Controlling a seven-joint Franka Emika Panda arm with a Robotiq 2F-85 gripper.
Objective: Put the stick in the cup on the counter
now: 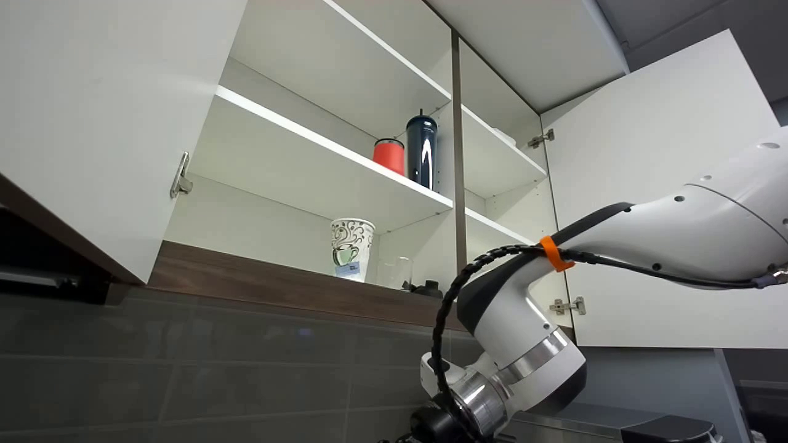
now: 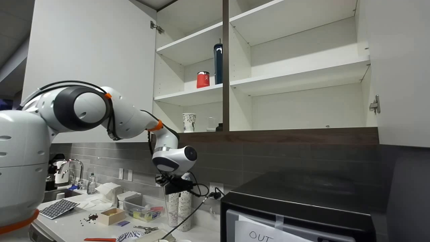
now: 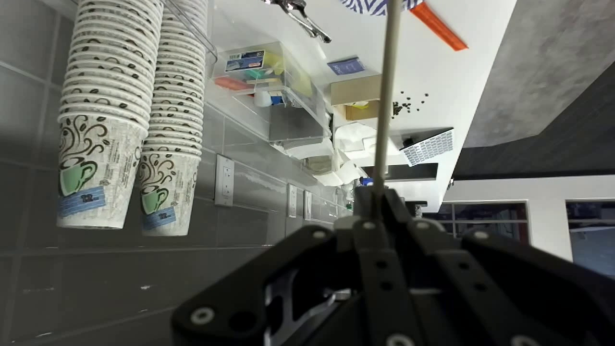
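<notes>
One cup [image 1: 353,246], white, patterned with dark scrollwork and a green mug motif, is standing upright on the floor of an open wall cabinet [image 1: 271,283]. One clear glass [image 1: 394,272] is standing just beside the cup. One low dark object [image 1: 428,289], too unclear to identify, is sitting farther from the cup on that same side. One shelf [image 1: 308,172] is running above the cup and bearing two pieces: one red tumbler [image 1: 389,157], dark-topped, is standing above the cup; one tall dark-blue bottle [image 1: 422,151] is standing above it too, somewhat farther off to the side. One arm [image 1: 665,234], white with an orange strap, is spanning the space to the side of the cup. One end effector [image 3: 381,199], black, is hanging below the level of the cup in both exterior views; in the wrist view its two fingers [image 3: 399,216] are pinching one slender pale stick [image 3: 386,96], which is running out of the frame. One white counter [image 2: 95,231] is extending below the cup, carrying two stacks of paper cups [image 3: 108,105] with the same motif, one clear bin [image 3: 299,124] and one tan box [image 3: 353,90]. One black appliance [image 2: 297,212], bearing a sheet [image 2: 248,228] lettered "OUT", is standing below the cup and off to one side.
</notes>
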